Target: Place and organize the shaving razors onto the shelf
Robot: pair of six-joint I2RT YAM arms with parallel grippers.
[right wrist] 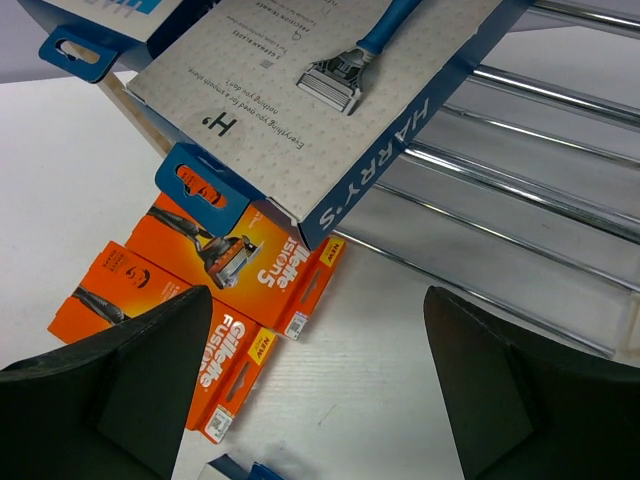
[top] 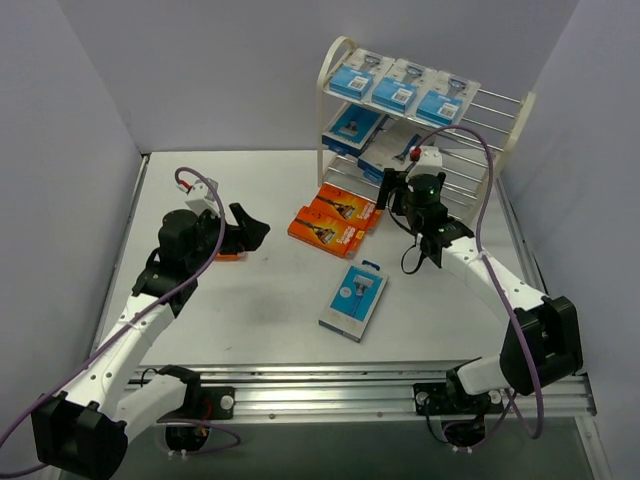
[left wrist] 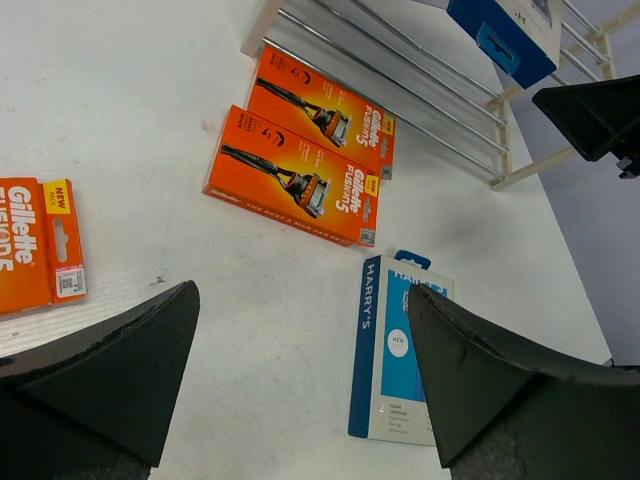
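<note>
At the far right corner of the surface (top: 250, 320), the shelf (top: 497, 103) carries three blue packs (top: 400, 85) on its top tier and more on the middle tier (top: 355, 125). One grey pack (right wrist: 310, 90) appears to jut past the front rods. Your right end effector (top: 400, 188) hangs just before it, jaws spread and empty, so a careless lift could knock that pack off.

Two orange boxes (top: 335, 218) lie touching near the shelf's left foot; grabbing one may drag the other. A blue pack (top: 354, 300) lies flat mid-surface and may slide rather than lift.

Toward the left edge, your left end effector (top: 245, 228) is also spread and empty above a third orange box (left wrist: 35, 245). If you set packs down off-square, they could slip between the thin rods.
</note>
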